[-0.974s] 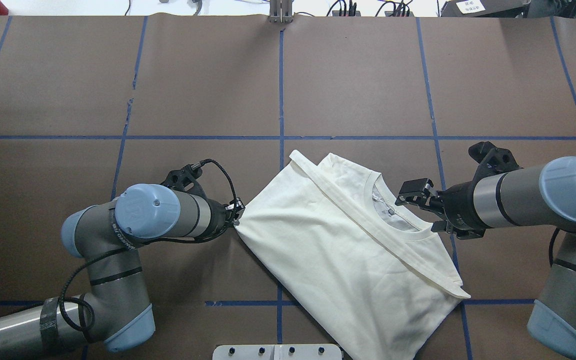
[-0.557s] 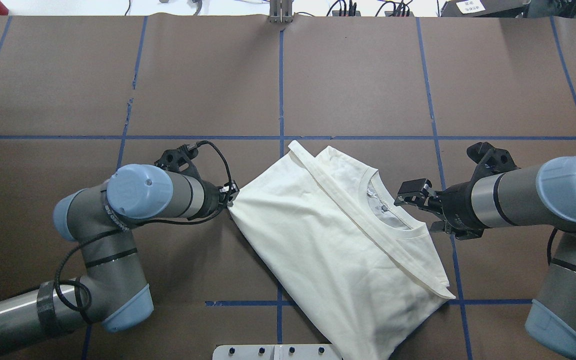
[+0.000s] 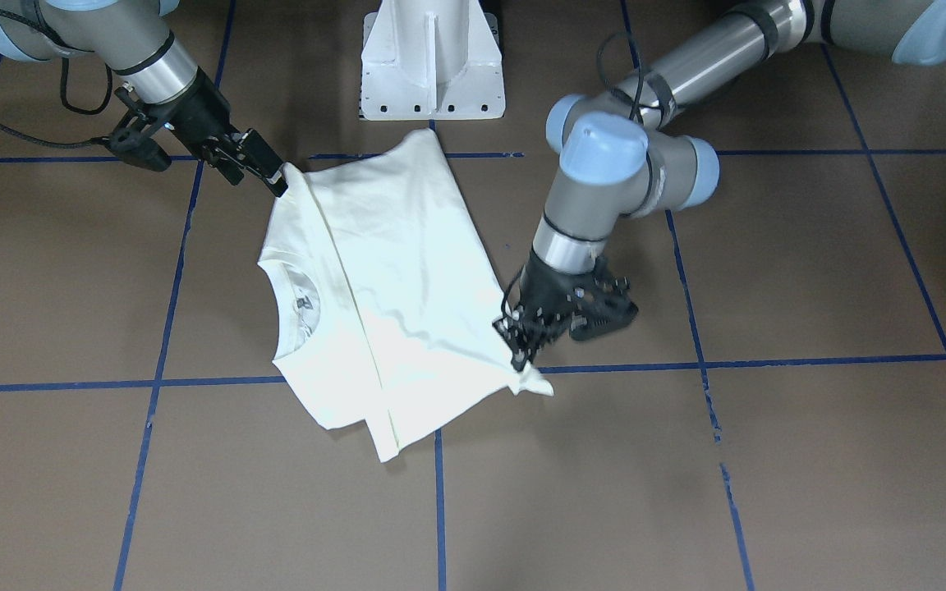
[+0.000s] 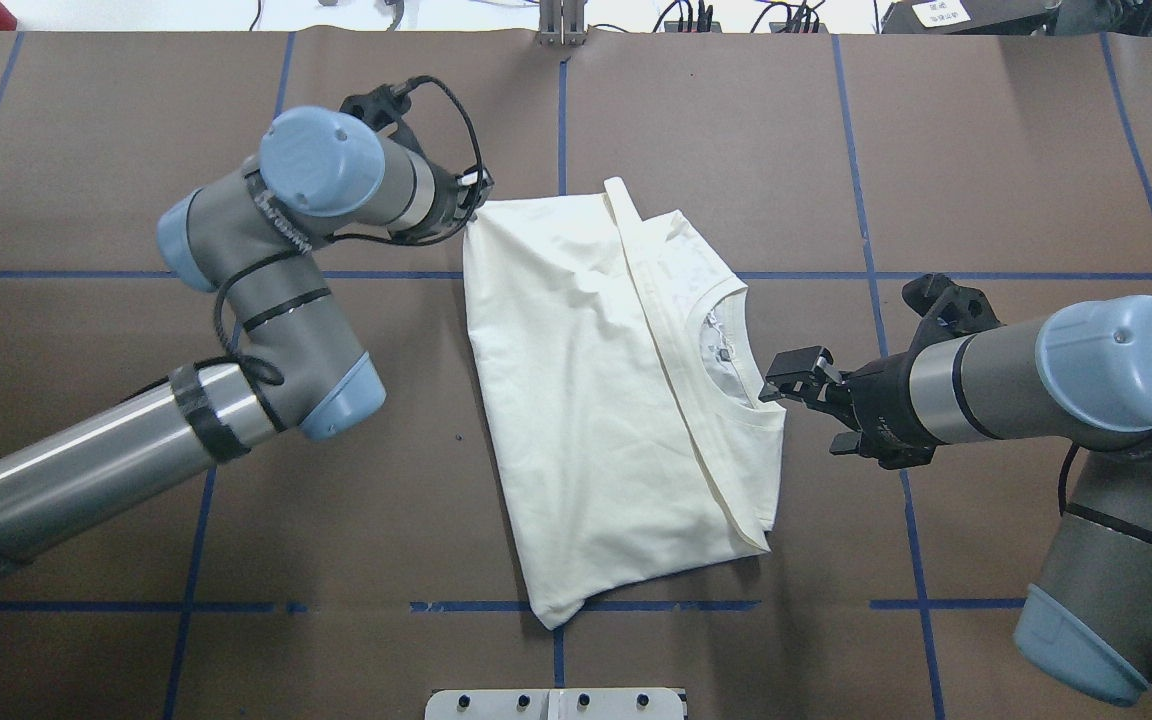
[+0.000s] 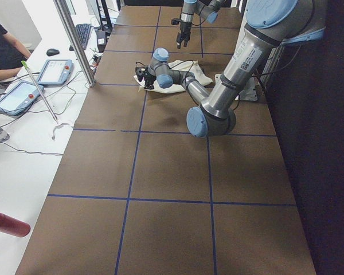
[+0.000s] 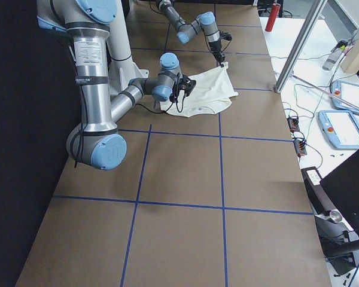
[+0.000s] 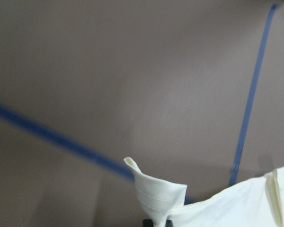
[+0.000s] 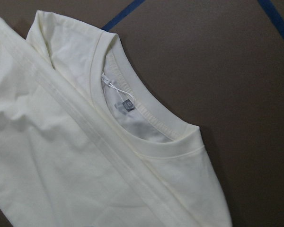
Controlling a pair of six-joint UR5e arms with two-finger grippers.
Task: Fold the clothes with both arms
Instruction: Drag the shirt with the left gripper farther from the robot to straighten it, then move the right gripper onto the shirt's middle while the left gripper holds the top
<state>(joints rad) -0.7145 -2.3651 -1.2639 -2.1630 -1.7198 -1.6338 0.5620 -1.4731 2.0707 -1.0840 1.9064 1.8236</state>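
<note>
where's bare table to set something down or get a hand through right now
Bare table: the far right squares, beyond the right arm and right of the T-shirt; also the far left corner beyond the left arm. Crowded mid-table: the left gripper pinches the shirt's far corner, the right gripper hangs open by the collar.

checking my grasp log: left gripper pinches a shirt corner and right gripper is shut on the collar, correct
Not quite. The left gripper does pinch a corner of the shirt, but the right gripper is open beside the collar, holding nothing. The overhead exterior view shows this.
</note>
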